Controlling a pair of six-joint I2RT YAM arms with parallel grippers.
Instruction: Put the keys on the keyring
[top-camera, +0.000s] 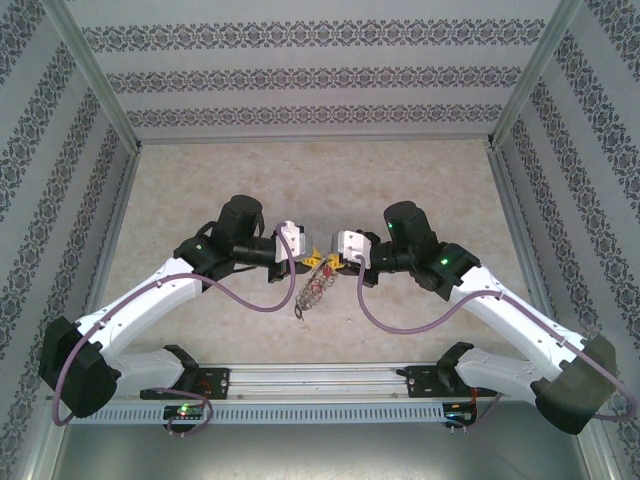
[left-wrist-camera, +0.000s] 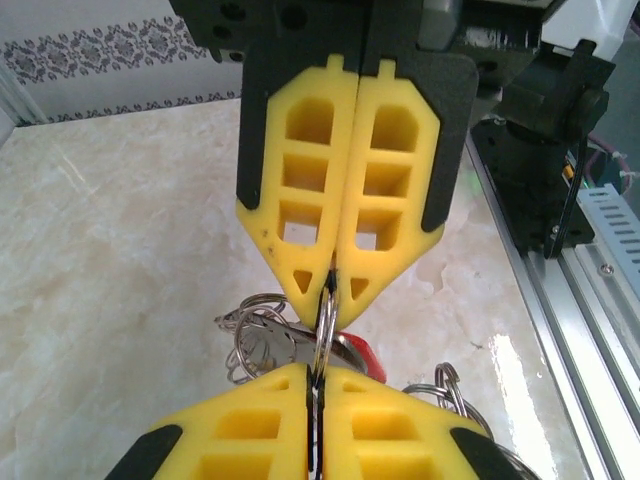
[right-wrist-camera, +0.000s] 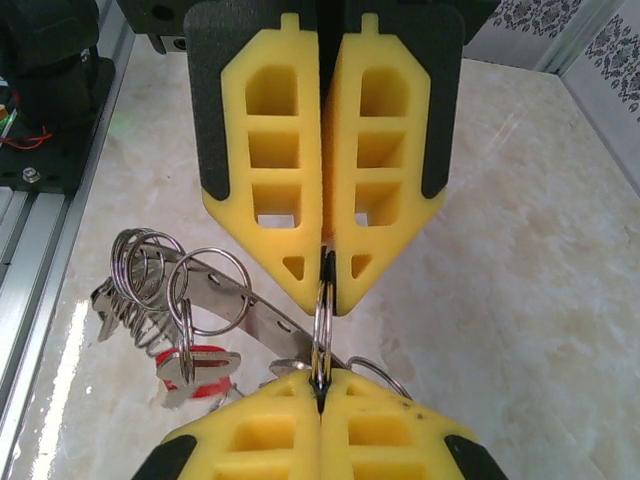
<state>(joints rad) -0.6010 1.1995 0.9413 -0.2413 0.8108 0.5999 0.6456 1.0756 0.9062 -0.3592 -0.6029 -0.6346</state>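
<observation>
Two grippers are seen tip to tip above the middle of the marble-patterned table (top-camera: 420, 180) in the top view, with the arms angled inward from either side. The left gripper (left-wrist-camera: 315, 378) is slightly open, its yellow fingers a little apart around a thin ring (left-wrist-camera: 326, 318) that is seen edge-on. The right gripper (right-wrist-camera: 320, 385) is closed on the same thin ring from the opposite side. The ring is thus pinched at one end and spans the short gap between the two pairs of fingertips. The right pair of fingers is parted only by the thickness of the wire.

The keyring (right-wrist-camera: 245, 305) is shown in the right wrist view as a flat grey metal band. It curves from the upper left down towards the pinched ring, just beside the fingertips. Several small wire loops (right-wrist-camera: 150, 262) are threaded on it. The keys (right-wrist-camera: 198, 362) are hung beneath those loops, to the left of the right gripper, and a red tag (right-wrist-camera: 205, 385) is partly hidden behind them. In the left wrist view the red tag is seen just right of the pinched ring, beyond the left gripper's fingertips. In the top view the bundle is seen just on the near side of the two grippers, towards the arm bases. Whether the thin ring is threaded on the keyring cannot be told, nor whether the bundle rests on the table.
</observation>
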